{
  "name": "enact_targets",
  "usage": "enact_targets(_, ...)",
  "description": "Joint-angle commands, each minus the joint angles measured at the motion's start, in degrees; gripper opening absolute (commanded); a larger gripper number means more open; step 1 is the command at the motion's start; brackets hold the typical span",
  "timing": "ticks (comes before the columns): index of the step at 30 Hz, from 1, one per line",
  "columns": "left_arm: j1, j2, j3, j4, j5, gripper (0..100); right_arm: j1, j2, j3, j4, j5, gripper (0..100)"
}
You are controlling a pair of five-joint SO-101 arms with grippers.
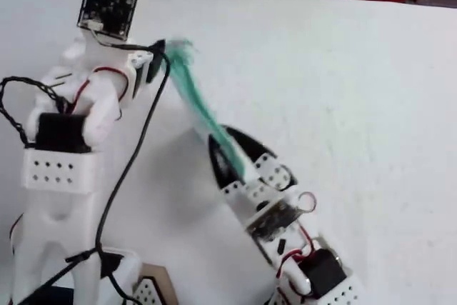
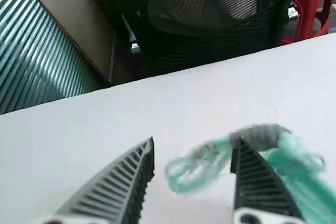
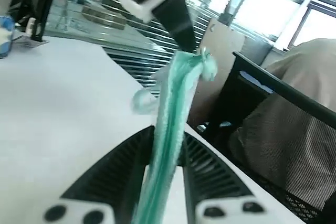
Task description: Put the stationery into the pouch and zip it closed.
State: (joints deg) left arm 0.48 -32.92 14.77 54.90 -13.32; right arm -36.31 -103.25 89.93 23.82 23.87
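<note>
Right claw [image 3: 168, 136] clamped on green pouch [image 3: 181, 77]; left claw [image 2: 195, 145] spread open; white table [image 1: 357, 69], mesh chair [image 2: 210, 3] behind.

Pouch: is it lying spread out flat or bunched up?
Bunched up. The pouch is gathered into a narrow green strand running from the right gripper, shut on it, toward the left gripper.

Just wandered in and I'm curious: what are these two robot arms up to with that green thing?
Two arms have a teal pouch stretched between them, seemingly lifted off the white table. The right pincer is clamped on one end. The left pincer is at the other end with its fingers apart, and the pouch's bunched end lies against one of them.
</note>
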Motion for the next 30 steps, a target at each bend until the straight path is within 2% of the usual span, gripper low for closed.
enact_targets(1, -0.8, -0.4, -8.9, 9.1, 0.7, 25, 6.9, 0.1, 0.5, -2.3, -3.6, 2.1)
enact_targets(5, -3.4, -0.4, -12.0, 14.8, 0.6, 25, 13.8, 0.1, 0.7, -5.0, -6.0, 2.1)
enact_targets(9, -6.8, -0.4, -4.3, 15.3, 0.6, 25, 18.9, 0.1, 2.0, -7.3, -5.9, 2.1)
enact_targets(11, -7.7, -0.4, 3.7, 11.9, 0.6, 24, 20.4, 0.1, 4.2, -9.7, -5.7, 2.1)
enact_targets(15, -8.2, -0.5, 20.8, -0.6, 1.5, 24, 23.3, 0.3, 6.9, -10.7, -2.8, 2.0)
enact_targets(19, -7.9, -0.5, 33.7, -13.7, 9.1, 24, 25.6, 2.9, 6.9, -6.5, 2.6, 2.0)
enact_targets(24, -7.4, -0.4, 39.5, -20.5, 10.0, 24, 25.5, 7.7, 7.2, -3.5, 11.2, 2.0)
enact_targets(28, -5.1, -0.3, 45.2, -26.6, 9.5, 24, 26.0, 12.2, 5.6, -2.0, 11.8, 2.0)
enact_targets(30, -4.0, -0.3, 47.6, -30.4, 9.5, 24, 26.1, 15.1, 1.2, 2.1, 9.9, 2.0)
